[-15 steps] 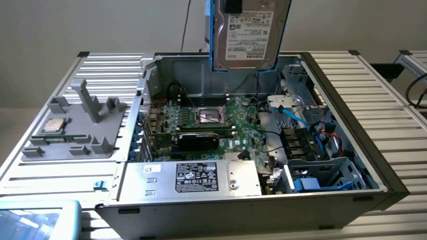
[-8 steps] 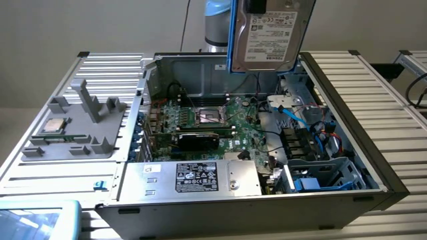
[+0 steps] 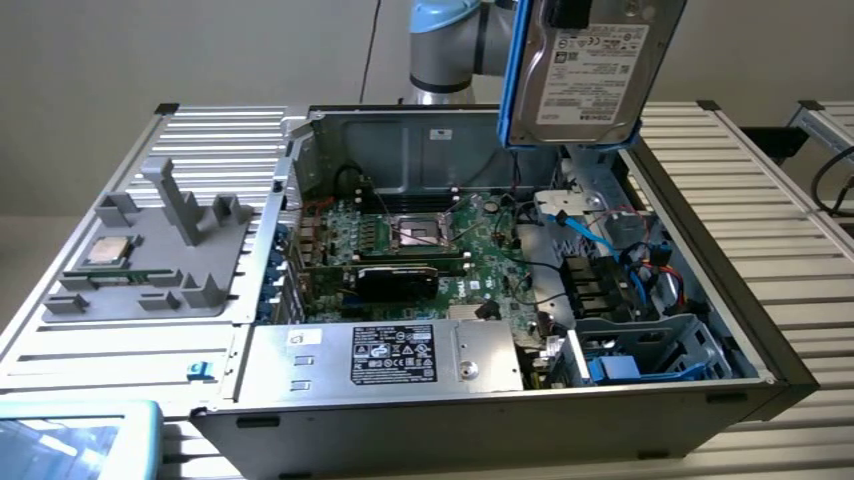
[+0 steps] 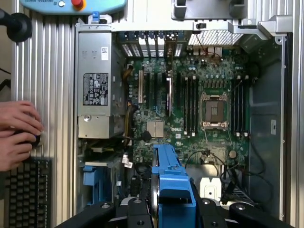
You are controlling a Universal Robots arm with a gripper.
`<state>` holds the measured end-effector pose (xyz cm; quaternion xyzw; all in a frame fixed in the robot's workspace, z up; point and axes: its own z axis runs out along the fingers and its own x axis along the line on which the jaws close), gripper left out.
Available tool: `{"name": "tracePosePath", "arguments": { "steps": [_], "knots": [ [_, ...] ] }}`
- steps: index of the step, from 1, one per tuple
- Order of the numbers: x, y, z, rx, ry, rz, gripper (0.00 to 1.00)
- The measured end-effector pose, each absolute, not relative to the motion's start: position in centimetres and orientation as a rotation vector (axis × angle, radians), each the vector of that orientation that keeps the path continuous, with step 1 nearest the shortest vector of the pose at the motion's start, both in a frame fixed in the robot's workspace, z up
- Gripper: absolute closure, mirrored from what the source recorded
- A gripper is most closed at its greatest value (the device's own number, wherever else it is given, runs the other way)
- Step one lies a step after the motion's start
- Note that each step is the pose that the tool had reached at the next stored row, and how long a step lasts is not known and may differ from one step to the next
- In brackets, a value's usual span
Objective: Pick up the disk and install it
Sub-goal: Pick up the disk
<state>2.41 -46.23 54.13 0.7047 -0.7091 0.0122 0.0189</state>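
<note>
Wrist view: disk on edge in tight grip of the claw, above case.

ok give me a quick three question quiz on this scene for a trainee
1. True or false: the disk already sits in its bay.
2. What holds the disk? A the gripper; B a hand; C nothing, it lies flat.
3. Fill the gap: the disk's carrier is ___ in colour.

Key: 1 false, it hangs above the open case; 2 A; 3 blue.
</note>
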Motion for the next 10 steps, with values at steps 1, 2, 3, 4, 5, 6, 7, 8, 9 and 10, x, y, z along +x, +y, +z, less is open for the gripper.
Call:
{"name": "tracePosePath", "arguments": {
  "steps": [1, 2, 3, 4, 5, 6, 7, 8, 9, 10],
  "knots": [
    [2.7, -46.3, 54.1, 2.188, -2.201, 0.038, 0.63],
    [2.9, -46.5, 54.2, 2.187, -2.201, 0.039, 0.63],
    [3.1, -46.7, 54.2, 2.187, -2.201, 0.039, 0.63],
    [3.1, -46.9, 54.2, 2.187, -2.2, 0.039, 0.63],
    [3.2, -47.1, 54.3, 2.187, -2.2, 0.04, 0.63],
    [3.3, -47.4, 54.3, 2.187, -2.2, 0.04, 0.63],
    [3.3, -47.6, 54.3, 2.186, -2.2, 0.04, 0.63],
    [3.3, -47.8, 54.3, 2.186, -2.2, 0.04, 0.63],
    [3.4, -48.0, 54.3, 2.186, -2.2, 0.04, 0.63],
    [3.4, -48.3, 54.4, 2.186, -2.2, 0.04, 0.63]
  ]
}}
